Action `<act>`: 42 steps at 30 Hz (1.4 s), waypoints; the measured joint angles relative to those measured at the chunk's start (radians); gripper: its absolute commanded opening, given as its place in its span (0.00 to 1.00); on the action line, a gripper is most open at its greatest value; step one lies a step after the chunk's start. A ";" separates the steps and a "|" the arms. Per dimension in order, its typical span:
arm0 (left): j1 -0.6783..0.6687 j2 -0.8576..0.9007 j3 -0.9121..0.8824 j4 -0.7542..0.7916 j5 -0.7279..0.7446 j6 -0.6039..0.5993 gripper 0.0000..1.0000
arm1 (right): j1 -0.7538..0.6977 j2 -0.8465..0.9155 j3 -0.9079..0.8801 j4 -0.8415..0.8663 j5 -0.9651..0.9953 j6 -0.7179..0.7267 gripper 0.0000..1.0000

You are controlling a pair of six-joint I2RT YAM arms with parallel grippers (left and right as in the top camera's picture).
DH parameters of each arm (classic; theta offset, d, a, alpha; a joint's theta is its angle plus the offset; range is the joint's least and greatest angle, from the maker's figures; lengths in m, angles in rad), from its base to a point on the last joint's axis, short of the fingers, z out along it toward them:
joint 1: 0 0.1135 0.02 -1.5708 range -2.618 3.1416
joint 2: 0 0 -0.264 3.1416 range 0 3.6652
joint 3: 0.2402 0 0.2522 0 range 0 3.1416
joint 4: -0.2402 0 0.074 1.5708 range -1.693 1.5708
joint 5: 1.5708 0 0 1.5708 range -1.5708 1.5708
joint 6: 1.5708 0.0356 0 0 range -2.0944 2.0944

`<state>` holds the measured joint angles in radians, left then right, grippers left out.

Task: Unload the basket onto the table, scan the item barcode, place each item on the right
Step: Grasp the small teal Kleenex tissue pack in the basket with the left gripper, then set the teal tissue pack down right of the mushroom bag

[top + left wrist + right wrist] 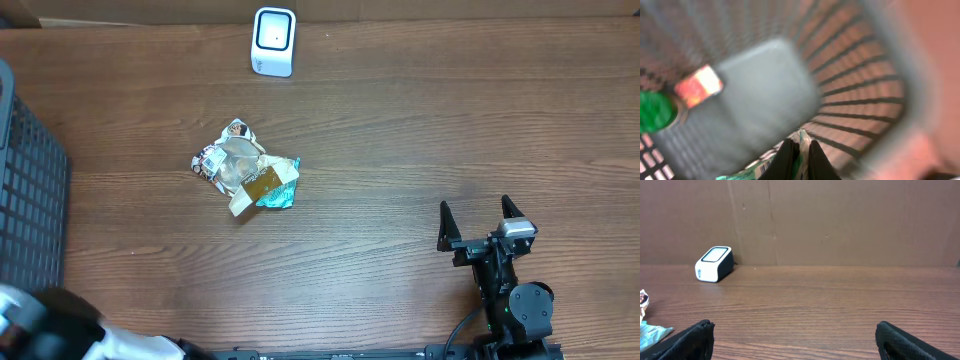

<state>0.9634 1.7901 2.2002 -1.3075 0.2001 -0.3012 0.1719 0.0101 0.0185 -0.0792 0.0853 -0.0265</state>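
- Above the dark mesh basket [860,100] at the left edge of the tabletop [400,150], the left gripper [800,150] is clenched on a thin green-and-white packet [760,169] with a barcode showing.
- In the basket lie a green round thing [655,111] and an orange-red pack [699,85], both blurred.
- At the far edge stands the white scanner [273,42].
- Left of centre lie crumpled wrappers [245,170].
- Toward the near right corner, the right gripper [481,222] has its fingers spread wide, grasping nothing.

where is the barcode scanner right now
In the overhead view the white scanner stands at the far edge of the table, left of centre, beyond the crumpled packets.
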 measured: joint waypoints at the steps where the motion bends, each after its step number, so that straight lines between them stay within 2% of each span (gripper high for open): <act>1: -0.014 -0.068 0.011 0.001 0.025 -0.004 0.04 | 0.000 0.000 0.000 0.000 0.000 0.000 1.00; 5: -0.154 -0.245 0.030 -0.056 0.124 0.009 0.04 | 0.000 0.000 0.000 0.000 0.000 0.000 1.00; 7: -0.314 -0.267 0.031 -0.117 0.137 0.047 0.04 | 0.000 0.000 0.000 0.000 0.000 0.000 1.00; 8: -0.352 -0.264 0.028 -0.133 0.137 0.052 0.04 | 0.000 0.000 0.000 -0.002 0.000 0.000 1.00; 13: -0.758 -0.235 -0.097 -0.166 0.056 0.095 0.04 | 0.000 0.000 0.000 0.000 0.000 0.000 1.00; 16: -0.943 -0.228 -0.215 -0.121 0.016 0.101 0.04 | 0.000 0.000 0.000 0.000 0.000 0.000 1.00; 22: -1.291 -0.179 -0.519 0.113 -0.030 0.099 0.04 | 0.000 0.000 0.000 -0.001 0.001 0.000 1.00; 28: -1.533 0.037 -0.652 0.254 -0.073 0.092 0.04 | 0.000 0.000 0.000 0.000 0.000 0.000 1.00; 29: -1.549 0.058 -0.652 0.262 -0.094 0.089 0.10 | 0.000 0.000 0.000 0.000 0.000 0.000 1.00; 30: -1.571 0.093 -0.652 0.274 -0.124 0.079 0.35 | 0.000 0.000 0.000 0.000 0.000 0.000 1.00; 31: -1.590 0.132 -0.652 0.278 -0.145 0.068 0.50 | 0.000 0.000 0.000 0.000 0.000 0.000 1.00; 32: -1.606 0.177 -0.652 0.282 -0.162 0.065 0.56 | 0.000 0.000 0.000 0.000 0.000 0.000 1.00; 34: -1.612 0.224 -0.652 0.288 -0.179 0.052 0.63 | 0.000 0.000 0.000 -0.001 0.000 0.000 1.00; 38: -1.603 0.240 -0.641 0.284 -0.221 0.041 0.64 | 0.000 0.000 0.000 0.000 0.000 0.000 1.00; 42: -1.556 0.231 -0.470 0.188 -0.244 0.038 0.66 | 0.000 0.000 0.000 0.000 0.001 0.000 1.00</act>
<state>-0.5922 2.0212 1.7302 -1.1194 -0.0437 -0.2634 0.1719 0.0101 0.0185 -0.0795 0.0860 -0.0269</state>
